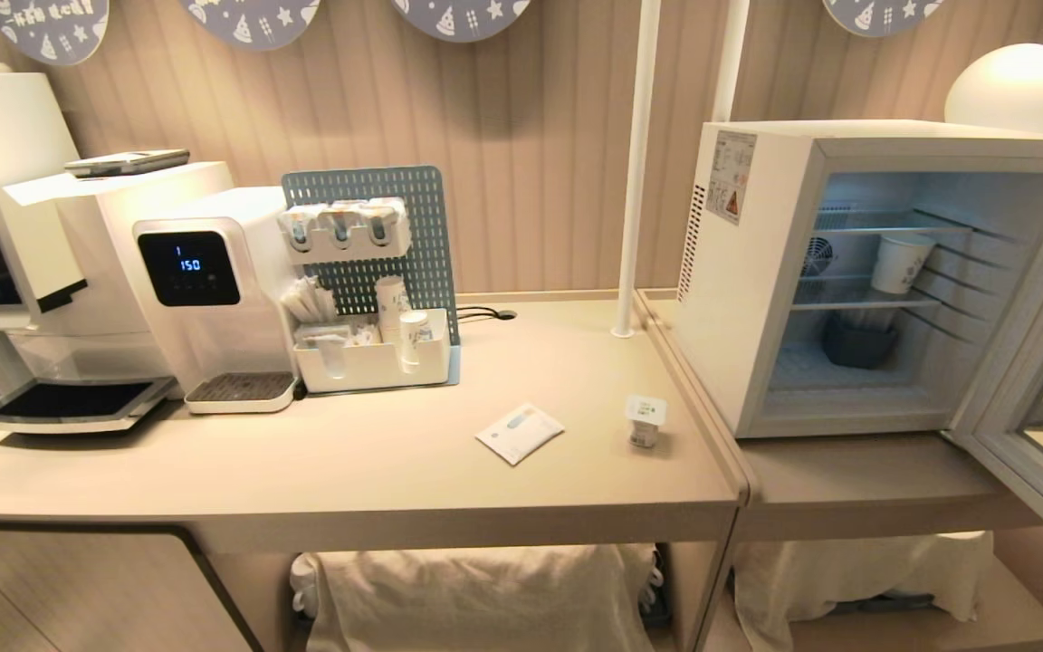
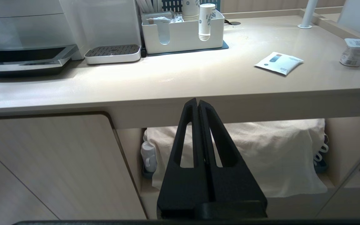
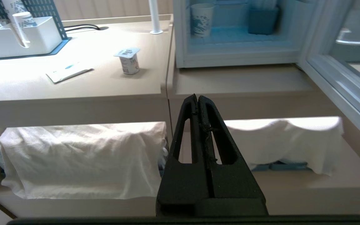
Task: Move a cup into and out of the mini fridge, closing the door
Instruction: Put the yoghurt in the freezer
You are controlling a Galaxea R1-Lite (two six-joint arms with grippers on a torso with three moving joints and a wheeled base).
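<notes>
Both jaws clenched empty; the cup [image 1: 645,419] sits near the bench's right edge, so a sloppy grab could tip it off.

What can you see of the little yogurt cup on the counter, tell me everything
The cup is a small squat tub with a flat white squarish foil lid wider than its tapered, faintly printed body. It looks sealed and stands upright on the beige counter, near the right edge, between a flat white packet and the open mini fridge. Nothing else touches it.
</notes>
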